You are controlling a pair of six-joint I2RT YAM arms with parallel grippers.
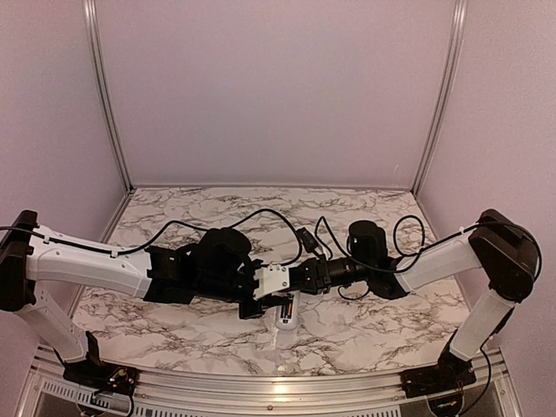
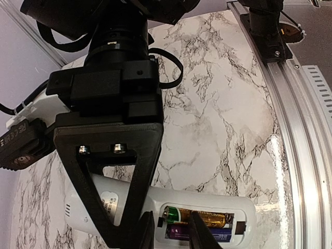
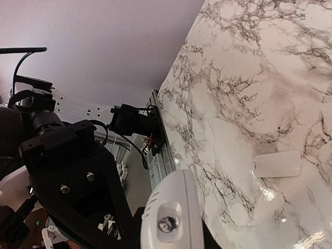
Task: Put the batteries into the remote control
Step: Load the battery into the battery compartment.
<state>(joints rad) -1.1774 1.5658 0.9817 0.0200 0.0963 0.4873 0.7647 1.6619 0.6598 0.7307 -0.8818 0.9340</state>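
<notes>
Seating the two cells in the remote's open bay

The slim white plastic remote control [image 2: 207, 199] is held back-up well above the marble-patterned tabletop [image 2: 218, 104], between the two arms, with the gold cylindrical battery [image 2: 199, 217] and the dark blue-purple cylindrical battery [image 2: 179, 232] side by side inside its bay. The right gripper [image 1: 280, 300] is clamped across the remote's body beside the bay. The left gripper [image 2: 174, 234] has its fingertips slightly apart over the gold cell's green end, and whether they pinch it cannot be told. The right should hold the body steady while the left presses straight down, gently, until both cells sit flush
</notes>
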